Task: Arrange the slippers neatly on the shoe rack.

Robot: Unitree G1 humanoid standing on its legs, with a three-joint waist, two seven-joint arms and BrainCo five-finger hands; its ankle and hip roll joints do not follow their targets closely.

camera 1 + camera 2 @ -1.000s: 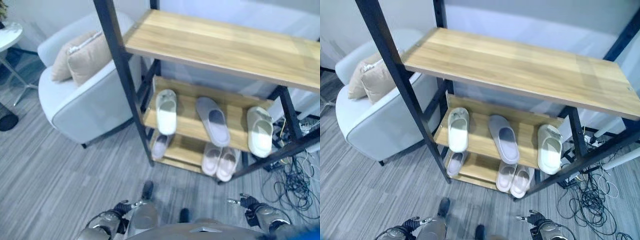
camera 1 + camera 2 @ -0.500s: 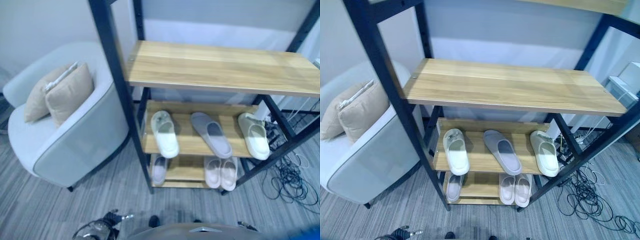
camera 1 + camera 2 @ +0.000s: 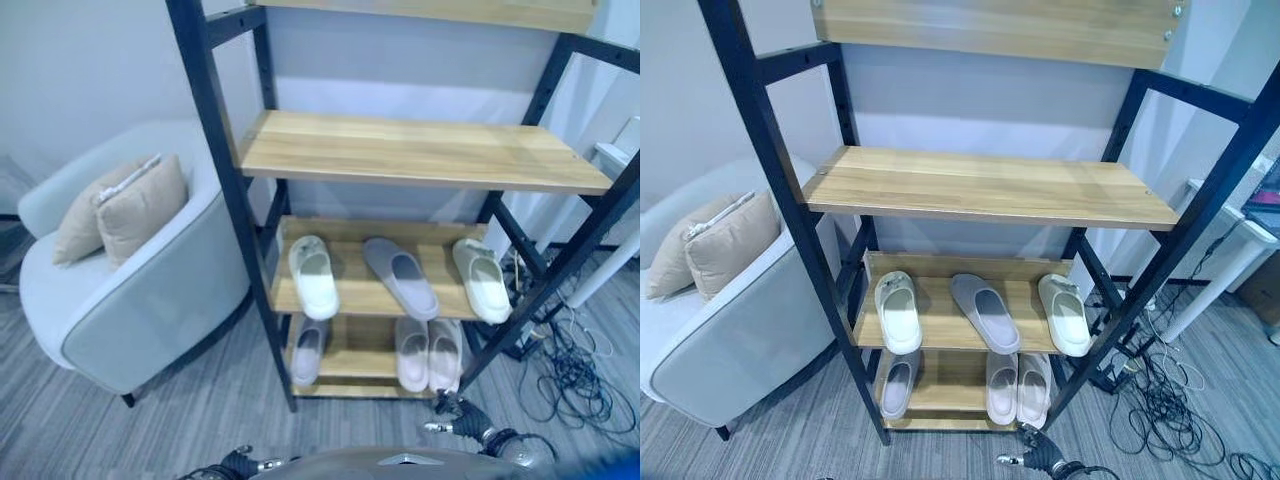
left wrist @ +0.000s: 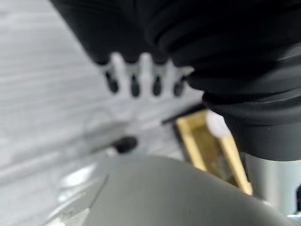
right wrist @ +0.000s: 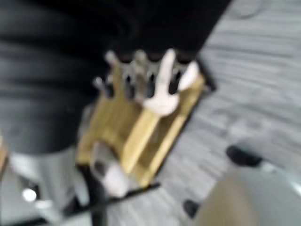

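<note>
A black-framed shoe rack with wooden shelves stands in front of me. On its lower-middle shelf lie a white slipper, a grey slipper lying at an angle, and another white slipper. The bottom shelf carries a single grey slipper on the left and a pale pair side by side on the right. My right hand hangs low in front of the rack's right foot, fingers straight, holding nothing. My left hand is low at the left, its fingers straight and empty.
A light grey armchair with two beige cushions stands close to the rack's left side. Loose cables lie on the floor at the right. The wide upper shelf is bare.
The whole picture has shifted: the camera now looks higher and sees more of the rack. The slippers lie where they were. Both hands stay low and empty.
</note>
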